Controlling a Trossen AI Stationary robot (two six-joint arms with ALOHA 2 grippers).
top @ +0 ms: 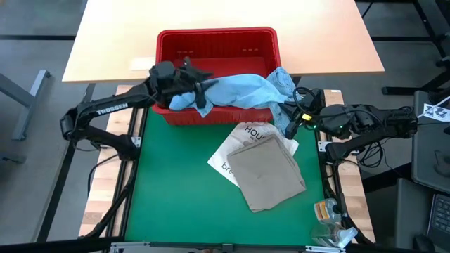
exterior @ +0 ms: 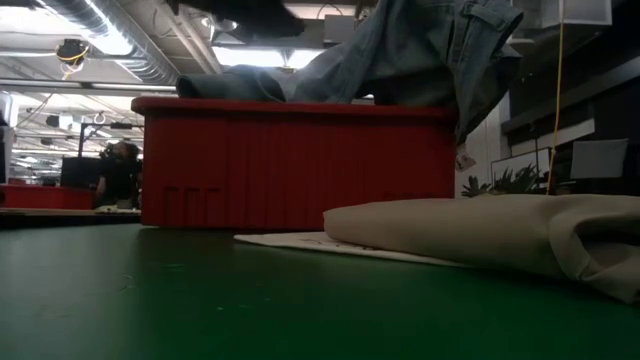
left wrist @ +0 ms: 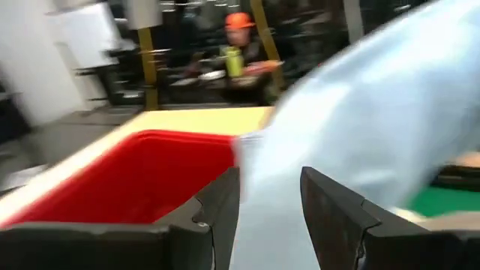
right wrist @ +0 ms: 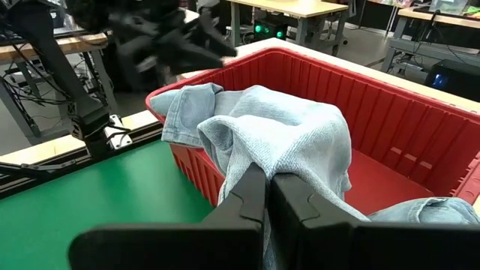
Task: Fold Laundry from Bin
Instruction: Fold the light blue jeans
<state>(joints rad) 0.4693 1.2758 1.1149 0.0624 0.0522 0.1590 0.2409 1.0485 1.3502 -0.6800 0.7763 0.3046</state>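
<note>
Laundry: light blue shirt point(top: 235, 91) drapes over the near rim of the red bin point(top: 216, 41). Right gripper point(right wrist: 268, 187) jaws clench its right end; left gripper point(top: 200, 91) jaws are apart and empty near its left end.

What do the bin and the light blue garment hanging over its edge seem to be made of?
The bin: looks like rigid red moulded plastic, with ribbed walls and a smooth, faintly glossy rim. The light blue garment: soft woven cloth, possibly cotton or light denim, matte, with stitched seams and limp folds.
</note>
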